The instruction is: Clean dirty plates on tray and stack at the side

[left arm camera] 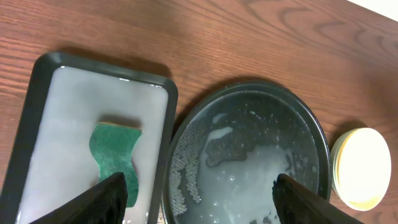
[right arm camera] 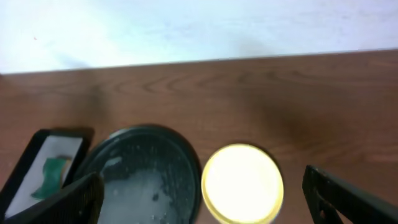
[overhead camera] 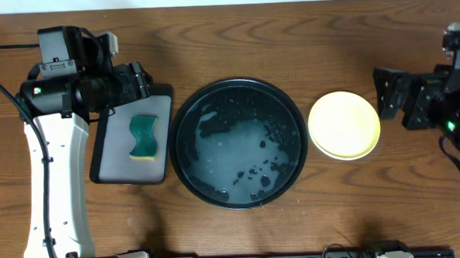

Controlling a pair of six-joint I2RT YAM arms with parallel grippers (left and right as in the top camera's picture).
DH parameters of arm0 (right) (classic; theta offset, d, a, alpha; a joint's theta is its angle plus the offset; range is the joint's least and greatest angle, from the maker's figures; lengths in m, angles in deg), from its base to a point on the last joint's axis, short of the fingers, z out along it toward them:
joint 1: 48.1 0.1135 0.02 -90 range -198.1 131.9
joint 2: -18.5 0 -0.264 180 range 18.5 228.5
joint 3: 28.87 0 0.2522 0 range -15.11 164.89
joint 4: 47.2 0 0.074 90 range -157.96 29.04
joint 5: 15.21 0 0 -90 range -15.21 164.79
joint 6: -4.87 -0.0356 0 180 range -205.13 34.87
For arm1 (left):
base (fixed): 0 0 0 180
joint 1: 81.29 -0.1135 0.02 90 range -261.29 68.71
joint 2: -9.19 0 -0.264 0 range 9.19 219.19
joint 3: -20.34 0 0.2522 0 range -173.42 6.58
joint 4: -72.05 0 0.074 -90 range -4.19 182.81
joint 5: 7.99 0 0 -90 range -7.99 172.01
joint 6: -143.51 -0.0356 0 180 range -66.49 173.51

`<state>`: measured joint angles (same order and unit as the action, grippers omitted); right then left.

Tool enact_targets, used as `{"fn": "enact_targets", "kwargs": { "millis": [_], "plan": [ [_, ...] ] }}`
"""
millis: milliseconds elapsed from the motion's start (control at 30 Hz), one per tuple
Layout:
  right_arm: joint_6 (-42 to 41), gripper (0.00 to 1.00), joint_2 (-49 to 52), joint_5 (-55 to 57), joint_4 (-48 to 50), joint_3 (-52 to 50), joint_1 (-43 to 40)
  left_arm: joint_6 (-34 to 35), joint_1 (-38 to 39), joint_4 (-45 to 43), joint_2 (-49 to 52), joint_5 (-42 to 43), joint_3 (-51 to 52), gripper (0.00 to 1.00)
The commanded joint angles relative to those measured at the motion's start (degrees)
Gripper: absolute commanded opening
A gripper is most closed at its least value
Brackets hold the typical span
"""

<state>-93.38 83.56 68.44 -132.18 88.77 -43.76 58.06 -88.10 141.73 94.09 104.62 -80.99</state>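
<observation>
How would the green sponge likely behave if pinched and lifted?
The sponge probably compresses and flexes: it looks like soft foam with a wavy outline. Likely light, though possibly waterlogged and slippery, as it lies on a glossy grey tray.

We see a brown wooden table (overhead camera: 287,17) carrying three things in a row. Mid-worktop sits the round black tray (overhead camera: 236,82) (wet and speckled inside). Just beside it, toward the left edge, lies a rectangular tray (overhead camera: 122,141). Toward the right edge stand stacked plates (overhead camera: 344,125), yellow uppermost.
</observation>
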Motion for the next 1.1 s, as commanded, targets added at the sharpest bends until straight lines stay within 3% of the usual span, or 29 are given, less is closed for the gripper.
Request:
{"fn": "enact_targets", "kwargs": {
  "millis": [0, 167, 333, 900, 1067],
  "plan": [
    [1.68, 0.99, -1.86, 2.58, -2.10, 0.24, -0.28, 0.61, -0.20, 0.17, 0.28, 0.74, -0.09, 0.76],
    [3.72, 0.99, -2.47, 5.29, -2.64, -0.20, -0.26, 0.61, -0.20, 0.17, 0.28, 0.74, -0.09, 0.76],
    [6.88, 0.99, -6.25, 5.31, 5.03, -8.31, -1.20, 0.61, -0.20, 0.17, 0.28, 0.74, -0.09, 0.75],
    [9.18, 0.99, -43.80, -1.60, 51.49, -72.17, -3.50, 0.61, -0.20, 0.17, 0.28, 0.74, -0.09, 0.76],
    [9.16, 0.99, -53.86, -2.91, 62.90, -86.44, -3.50, 0.61, -0.20, 0.17, 0.28, 0.74, -0.09, 0.76]
  ]
}}
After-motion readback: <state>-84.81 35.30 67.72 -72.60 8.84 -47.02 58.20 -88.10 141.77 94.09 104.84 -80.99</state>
